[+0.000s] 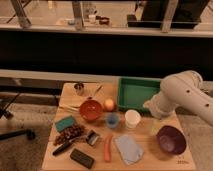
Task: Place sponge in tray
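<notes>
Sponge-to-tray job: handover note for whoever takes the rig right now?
Tool: open, holding nothing, at the arm's end by the front right corner of the tray.
Sponge: on the table, left side, just left of the red bowl, far from the tool.
Done: nothing yet; sponge not in tray.
Left: reach across, grasp sponge, carry it to the tray, release.

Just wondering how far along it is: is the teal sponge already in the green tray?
No: the sponge lies beside the red bowl, far from the tray, where the robot's hand hovers.
</notes>
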`<state>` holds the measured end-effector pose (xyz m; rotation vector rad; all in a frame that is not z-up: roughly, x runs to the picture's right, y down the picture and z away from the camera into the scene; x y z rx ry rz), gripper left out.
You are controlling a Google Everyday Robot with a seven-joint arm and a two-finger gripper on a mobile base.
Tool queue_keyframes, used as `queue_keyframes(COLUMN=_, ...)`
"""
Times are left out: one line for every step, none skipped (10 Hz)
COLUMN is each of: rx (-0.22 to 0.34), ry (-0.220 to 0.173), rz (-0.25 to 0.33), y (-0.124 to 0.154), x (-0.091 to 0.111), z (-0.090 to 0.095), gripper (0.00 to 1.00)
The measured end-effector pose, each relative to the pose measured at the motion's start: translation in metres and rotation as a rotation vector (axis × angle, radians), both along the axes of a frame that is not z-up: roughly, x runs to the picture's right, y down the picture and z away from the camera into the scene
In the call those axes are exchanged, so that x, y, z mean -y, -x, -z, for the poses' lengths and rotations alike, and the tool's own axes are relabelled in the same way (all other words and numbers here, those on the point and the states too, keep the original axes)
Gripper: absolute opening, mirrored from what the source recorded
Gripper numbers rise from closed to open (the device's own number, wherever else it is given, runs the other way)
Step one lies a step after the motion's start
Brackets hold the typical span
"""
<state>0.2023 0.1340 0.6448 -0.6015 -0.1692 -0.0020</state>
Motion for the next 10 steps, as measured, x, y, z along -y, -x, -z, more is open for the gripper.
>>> queue_keyframes(rx=0.013, ry=0.000, rz=0.000, y=0.007, x=-0.001, z=0.004, gripper=0.80)
queue_keyframes(rx=0.029, ry=0.003, rz=0.001, y=0.015, x=-0.002, z=0.007, gripper=0.80)
queue_keyframes(rx=0.042, ry=0.004, rz=0.001, y=0.022, x=-0.003, z=0.009, gripper=0.80)
queue_keyframes(rx=0.051, ry=0.005, rz=0.001, y=0.027, x=-0.003, z=0.012, gripper=0.80)
queue_keyframes(rx=0.062, ry=0.008, rz=-0.002, y=0.032, x=-0.005, z=0.014, gripper=0.80)
queue_keyframes(rx=0.072, ry=0.011, rz=-0.003, y=0.037, x=-0.006, z=0.015, gripper=0.80)
queue_keyframes(rx=0.081, ry=0.013, rz=-0.004, y=0.043, x=-0.008, z=0.017, gripper=0.80)
queue_keyframes(rx=0.090, ry=0.016, rz=-0.006, y=0.051, x=-0.011, z=0.018, gripper=0.80)
queue_keyframes(rx=0.096, ry=0.017, rz=-0.007, y=0.057, x=-0.012, z=0.019, gripper=0.80)
queue_keyframes(rx=0.102, ry=0.019, rz=-0.008, y=0.062, x=-0.014, z=0.019, gripper=0.80)
